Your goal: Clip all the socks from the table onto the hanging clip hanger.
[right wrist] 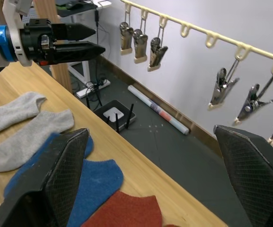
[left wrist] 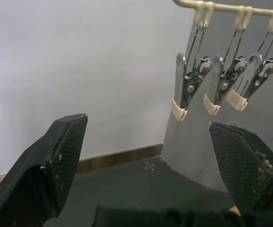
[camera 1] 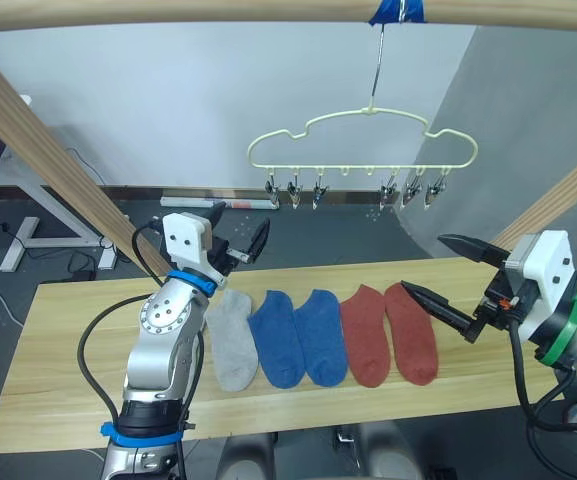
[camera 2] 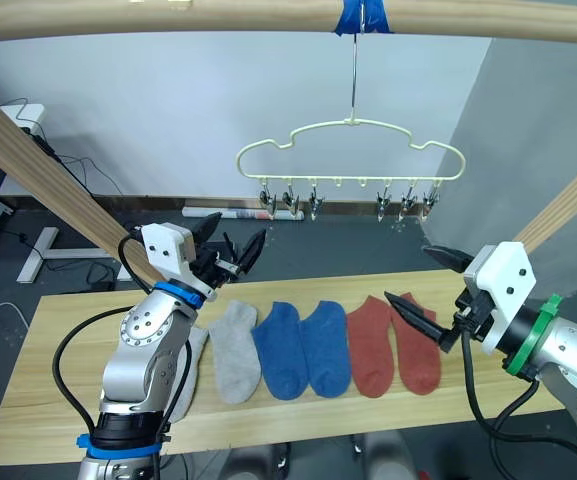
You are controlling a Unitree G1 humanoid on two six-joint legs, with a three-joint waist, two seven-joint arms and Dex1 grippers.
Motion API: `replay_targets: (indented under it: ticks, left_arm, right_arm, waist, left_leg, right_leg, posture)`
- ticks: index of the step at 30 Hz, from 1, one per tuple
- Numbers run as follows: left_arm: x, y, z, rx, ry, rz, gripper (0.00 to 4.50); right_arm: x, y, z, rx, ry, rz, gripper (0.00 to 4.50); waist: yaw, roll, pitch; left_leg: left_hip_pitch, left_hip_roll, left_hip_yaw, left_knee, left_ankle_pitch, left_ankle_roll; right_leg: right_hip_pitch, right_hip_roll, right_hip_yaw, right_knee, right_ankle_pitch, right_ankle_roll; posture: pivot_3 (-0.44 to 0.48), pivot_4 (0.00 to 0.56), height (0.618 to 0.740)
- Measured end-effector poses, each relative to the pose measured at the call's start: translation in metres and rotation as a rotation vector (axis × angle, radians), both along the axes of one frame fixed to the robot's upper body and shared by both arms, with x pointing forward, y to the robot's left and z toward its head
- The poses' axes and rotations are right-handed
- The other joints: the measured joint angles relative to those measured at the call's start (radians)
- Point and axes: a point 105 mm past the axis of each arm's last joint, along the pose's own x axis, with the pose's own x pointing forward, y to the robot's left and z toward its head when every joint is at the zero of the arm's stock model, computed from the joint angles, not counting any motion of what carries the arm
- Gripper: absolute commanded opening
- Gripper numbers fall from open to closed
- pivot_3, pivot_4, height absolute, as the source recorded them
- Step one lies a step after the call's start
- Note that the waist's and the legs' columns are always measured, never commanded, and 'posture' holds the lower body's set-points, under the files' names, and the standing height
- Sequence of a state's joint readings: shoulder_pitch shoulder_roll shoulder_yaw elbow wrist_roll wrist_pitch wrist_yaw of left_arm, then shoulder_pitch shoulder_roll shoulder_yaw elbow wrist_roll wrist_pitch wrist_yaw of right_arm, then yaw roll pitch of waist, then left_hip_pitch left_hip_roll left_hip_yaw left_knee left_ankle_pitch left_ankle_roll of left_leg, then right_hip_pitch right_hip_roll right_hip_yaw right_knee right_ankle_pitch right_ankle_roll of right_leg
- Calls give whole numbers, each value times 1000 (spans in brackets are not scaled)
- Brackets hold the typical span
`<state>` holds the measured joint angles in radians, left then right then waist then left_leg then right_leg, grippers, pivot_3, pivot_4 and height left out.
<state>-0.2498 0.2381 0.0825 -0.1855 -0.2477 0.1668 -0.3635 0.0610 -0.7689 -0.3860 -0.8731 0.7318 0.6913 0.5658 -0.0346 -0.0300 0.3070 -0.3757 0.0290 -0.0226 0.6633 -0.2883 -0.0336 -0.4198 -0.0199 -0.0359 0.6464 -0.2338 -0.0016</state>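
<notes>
Black, cross-hatched fingers (left wrist: 56,161) of the left gripper (camera 1: 236,240) stand wide apart with nothing between them, raised over the far edge of the table (camera 1: 68,330) and aimed up toward the left group of clips (left wrist: 216,85). The right gripper (camera 2: 428,285) is likewise spread wide and empty, held above the table just beside the red socks (camera 1: 388,335), its wrist view taking in both the socks and the clip row. Judging by this, neither arm has started a pick; both seem poised between cloth and clips.

All six socks lie flat in a row on the pale wood: two grey socks (camera 2: 230,352) nearest the left arm, one partly hidden behind it, then two blue socks (camera 1: 298,338), then the red pair, toes toward the robot. Laid side by side like this, each can probably be pinched alone.

Above and beyond them hangs the clip hanger (camera 1: 363,140) from a wooden pole (camera 1: 218,10), taped in blue (camera 1: 396,10); its six clips are bare, in two groups of three.
</notes>
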Motion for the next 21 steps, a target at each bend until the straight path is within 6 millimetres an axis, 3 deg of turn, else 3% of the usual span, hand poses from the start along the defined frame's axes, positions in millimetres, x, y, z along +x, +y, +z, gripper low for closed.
replay_targets:
  ticks: [6,12,21]
  left_arm:
    - [3,-7,11,-10,-30,-21,1817]
    - [8,-12,24,-19,-75,-2,1817]
    - [8,-19,24,-13,-90,2,1817]
  right_arm:
    - [-3,6,12,-2,-23,23,4500]
    - [-2,17,34,35,-73,66,4500]
    - [-2,20,34,45,-47,69,4500]
  waist:
    - [-7,0,26]
    - [-16,0,39]
    - [-18,0,52]
  left_leg:
    - [-4,0,0,2,0,0]
    - [-5,-1,0,2,0,0]
    - [-7,-1,0,2,0,0]
  right_leg:
    - [-3,0,-1,0,1,2]
    - [-3,1,-1,-1,1,3]
    - [-5,0,-1,-1,1,3]
  posture:
    - [-212,396,740]
    - [-218,405,740]
    - [-222,406,740]
